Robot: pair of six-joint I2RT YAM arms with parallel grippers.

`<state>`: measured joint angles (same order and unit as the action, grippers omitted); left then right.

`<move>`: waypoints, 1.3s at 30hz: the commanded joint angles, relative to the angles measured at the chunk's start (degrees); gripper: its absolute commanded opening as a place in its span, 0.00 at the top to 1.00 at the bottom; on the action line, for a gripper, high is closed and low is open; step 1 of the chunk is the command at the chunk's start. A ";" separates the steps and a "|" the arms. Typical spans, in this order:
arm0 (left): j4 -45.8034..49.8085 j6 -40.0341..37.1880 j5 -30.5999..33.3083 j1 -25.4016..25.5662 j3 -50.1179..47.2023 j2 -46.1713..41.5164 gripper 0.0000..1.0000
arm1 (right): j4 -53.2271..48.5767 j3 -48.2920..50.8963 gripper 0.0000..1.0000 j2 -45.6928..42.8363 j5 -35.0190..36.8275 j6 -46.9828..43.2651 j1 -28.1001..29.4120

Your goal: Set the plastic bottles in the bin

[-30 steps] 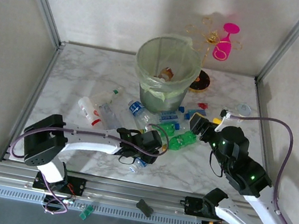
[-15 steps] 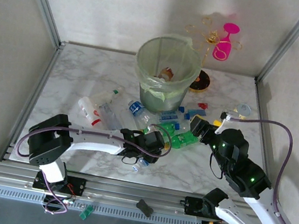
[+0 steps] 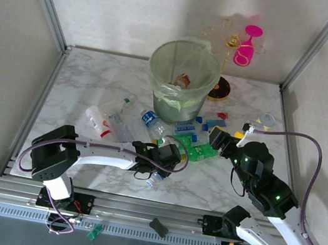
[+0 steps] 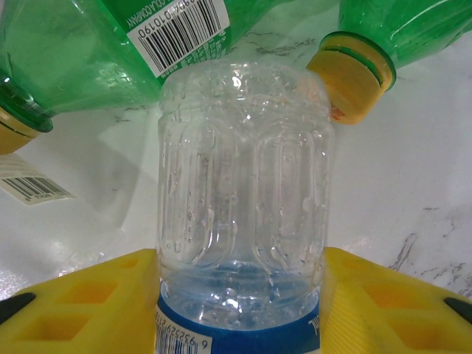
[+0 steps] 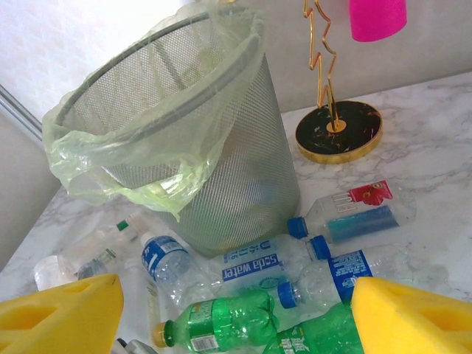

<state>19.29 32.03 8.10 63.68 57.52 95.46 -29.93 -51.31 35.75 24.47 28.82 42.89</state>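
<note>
- Left gripper (image 3: 158, 160) sits low over the marble table (image 3: 89, 77), in front of the bin. Its yellow fingers (image 4: 81, 302) press on both sides of a clear bottle (image 4: 243, 169) at the blue label band, so it is closed on the bottle.
- The clear bottle lies on the table with its long axis running straight out from the wrist. The ribbed body and rounded end point away, toward the green bottles (image 4: 66, 59).
- That far end touches a yellow cap (image 4: 350, 81).
- Writing in the left wrist view: a barcode on the held bottle's label has its digits cut off at the frame edge. A green bottle carries an upside-down barcode strip ending "...OLACOMPANY".
- Right gripper (image 3: 215, 138) is at the right edge of the bottle heap, its fingers spread wide with nothing between them.
- The bin (image 5: 236, 184) stands upright at far centre, a mesh wall with a pale green liner (image 5: 110, 140) folded over the rim.
- Loose bottles lie on their sides against its base. One clear bottle reads "Soda water" (image 5: 254, 267) — long axis roughly left-right.
- A red-and-blue labelled bottle (image 5: 361, 214) has its blue cap pointing at the bin.
- A green bottle (image 5: 221, 321) has its yellow cap pointing left.
</note>
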 commanded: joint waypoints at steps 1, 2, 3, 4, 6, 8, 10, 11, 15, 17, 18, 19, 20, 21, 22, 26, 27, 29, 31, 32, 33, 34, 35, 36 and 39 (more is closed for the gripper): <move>5.92 -1.28 0.30 0.04 -2.47 -0.42 0.53 | -0.67 -0.20 0.19 -0.66 2.01 0.45 -0.08; 6.37 -1.27 0.15 0.00 -2.57 -0.81 0.53 | -0.72 -0.19 0.19 -0.65 2.19 0.51 -0.08; 6.95 -1.19 0.07 0.06 -2.67 -1.50 0.53 | -0.66 -0.24 0.19 -0.57 2.29 0.51 -0.09; 7.61 -1.13 0.03 0.02 -2.67 -2.25 0.53 | -0.60 -0.28 0.18 -0.53 2.48 0.47 -0.02; 8.95 -1.27 -0.27 0.11 -2.46 -3.46 0.48 | -0.32 -0.14 0.18 -0.35 2.35 0.57 -0.05; 10.53 -1.51 -0.28 0.04 -1.85 -4.16 0.38 | 0.16 -0.19 0.18 -0.17 2.17 0.60 -0.09; 11.84 -1.62 0.05 0.03 -1.23 -4.73 0.30 | 0.48 -0.19 0.18 0.15 2.03 0.59 -0.08; 12.19 -1.62 0.31 0.04 -1.04 -4.96 0.28 | 0.60 -0.19 0.18 0.26 1.94 0.60 -0.09; 12.31 -1.71 0.82 0.04 -0.74 -5.17 0.21 | 0.73 -0.02 0.18 0.47 1.74 0.49 -0.13; 12.03 -1.84 1.21 0.04 -0.99 -4.65 0.17 | 0.67 -0.02 0.18 0.47 1.57 0.46 -0.07; 11.64 -2.02 1.29 -0.02 -1.34 -4.36 0.16 | 0.67 -0.02 0.18 0.50 1.47 0.48 -0.09; 11.00 -2.15 1.31 -0.19 -1.75 -4.08 0.15 | 0.66 -0.01 0.18 0.56 1.46 0.37 -0.07; 10.44 -2.17 1.16 -0.30 -2.02 -3.69 0.15 | 0.59 -0.10 0.18 0.63 1.46 0.29 -0.07; 9.80 -2.32 0.82 -0.55 -2.44 -3.11 0.15 | 0.46 -0.18 0.18 0.58 1.56 0.27 -0.06; 9.27 -2.41 0.63 -0.66 -2.65 -2.39 0.15 | 0.36 -0.27 0.18 0.47 1.63 0.23 -0.09; 7.56 -2.76 0.29 -0.66 -1.95 -0.38 0.20 | 0.13 -0.39 0.18 0.45 1.94 0.01 -0.05; 7.13 -2.85 0.34 -0.66 -1.44 -0.03 0.22 | 0.06 -0.35 0.17 0.45 2.12 0.01 -0.10; 6.83 -3.19 -0.15 -0.60 -0.10 0.72 0.26 | -0.02 -0.34 0.17 0.45 2.25 -0.07 -0.05; 6.90 -3.66 -0.69 -0.49 1.28 1.59 0.29 | 0.04 -0.45 0.17 0.48 2.40 -0.28 -0.08; 6.90 -3.89 -1.21 -0.40 1.70 2.05 0.30 | -0.09 -0.54 0.17 0.54 2.44 -0.32 -0.08; 6.73 -4.21 -1.67 -0.32 2.02 2.62 0.31 | -0.27 -0.68 0.17 0.53 2.51 -0.43 -0.05; 6.55 -4.30 -1.90 -0.22 2.22 3.08 0.33 | -0.38 -0.80 0.17 0.48 2.58 -0.49 -0.05; 6.38 -4.35 -2.11 -0.18 2.25 3.68 0.36 | -0.41 -0.94 0.17 0.48 2.69 -0.52 -0.09; 6.29 -4.30 -2.27 -0.09 2.34 3.99 0.39 | -0.42 -0.93 0.17 0.39 2.79 -0.58 -0.09; 5.92 -4.00 -2.15 0.14 2.42 3.57 0.46 | -0.79 -1.33 0.17 0.37 2.93 -0.64 -0.07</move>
<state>25.10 28.21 7.51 63.55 59.66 97.56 -30.33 -51.31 36.32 25.78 28.73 42.89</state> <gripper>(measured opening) 0.579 0.830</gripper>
